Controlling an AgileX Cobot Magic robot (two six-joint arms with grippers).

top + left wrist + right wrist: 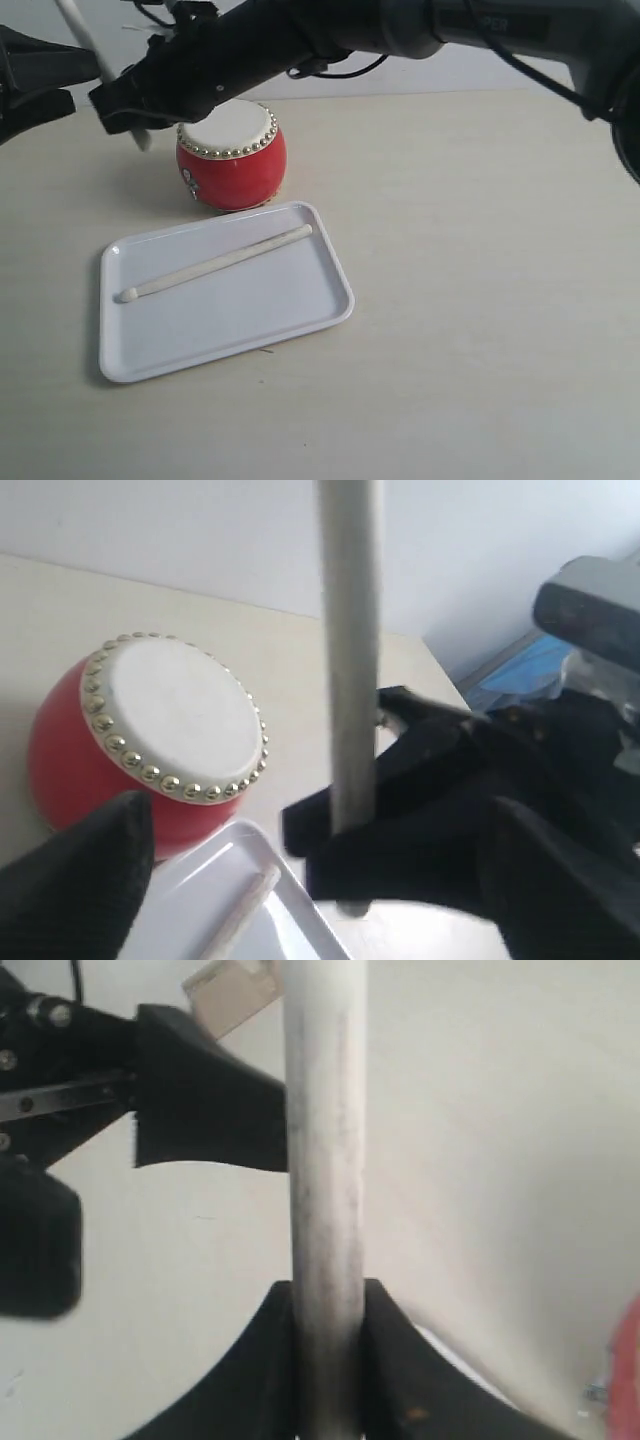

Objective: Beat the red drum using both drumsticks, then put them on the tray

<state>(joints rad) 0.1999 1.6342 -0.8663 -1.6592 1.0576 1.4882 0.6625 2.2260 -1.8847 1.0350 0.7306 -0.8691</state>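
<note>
The red drum (231,157) (120,740) stands behind the white tray (226,292) (225,900). One drumstick (215,262) (240,910) lies slantwise in the tray. My right arm reaches across to the left, and my right gripper (118,105) (325,1305) is shut on the second drumstick (85,40) (348,650) (322,1140). That stick stands steeply, its lower tip just left of the drum's rim. My left gripper (85,85) is open at the far left, close beside the held stick, with two fingers (80,880) showing.
The pale table (480,300) runs wide to the right and in front of the tray. My right arm (400,30) spans the back, above the drum. A white wall lies behind.
</note>
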